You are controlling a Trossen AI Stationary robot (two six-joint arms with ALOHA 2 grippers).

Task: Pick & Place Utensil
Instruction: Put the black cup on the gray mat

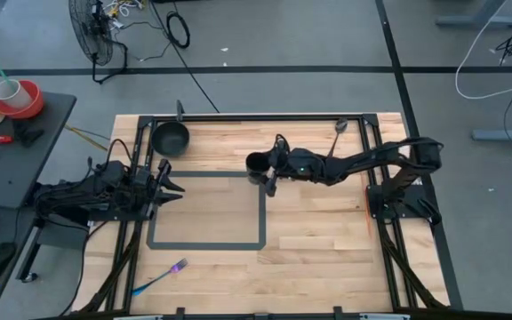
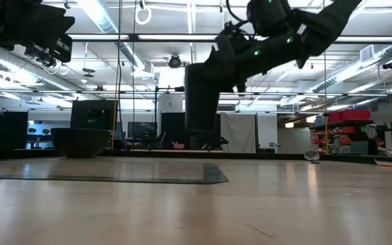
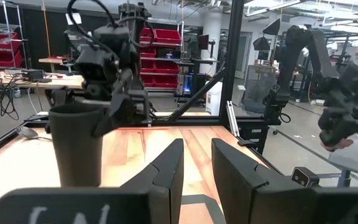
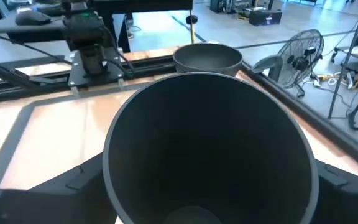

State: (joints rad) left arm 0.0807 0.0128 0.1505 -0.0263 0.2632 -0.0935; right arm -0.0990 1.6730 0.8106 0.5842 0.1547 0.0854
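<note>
A dark cup (image 1: 258, 164) stands upright over the far right corner of the taped rectangle, in my right gripper (image 1: 272, 171), which is shut on it. It fills the right wrist view (image 4: 210, 149) and shows tall in the low view (image 2: 203, 105). A blue-handled fork (image 1: 163, 277) lies flat near the table's near edge. A grey spoon (image 1: 340, 129) lies by the far right rail. My left gripper (image 1: 169, 182) waits open at the rectangle's left side, its fingers (image 3: 173, 168) pointing toward the cup (image 3: 76, 143). My right gripper pinches the cup's outer wall (image 4: 114, 177) between its two fingers (image 4: 73, 183), one on each side below the rim. The fingers come roughly level from the table's right. The cup is upright, and its base looks well clear of the table in the low view.
A dark pan (image 1: 171, 138) with a handle sits at the far left of the table, also in the low view (image 2: 80, 141). Black rails (image 1: 238, 118) frame the wooden top. A taped rectangle (image 1: 207, 244) marks the middle. Bare wood lies right of the rectangle.
</note>
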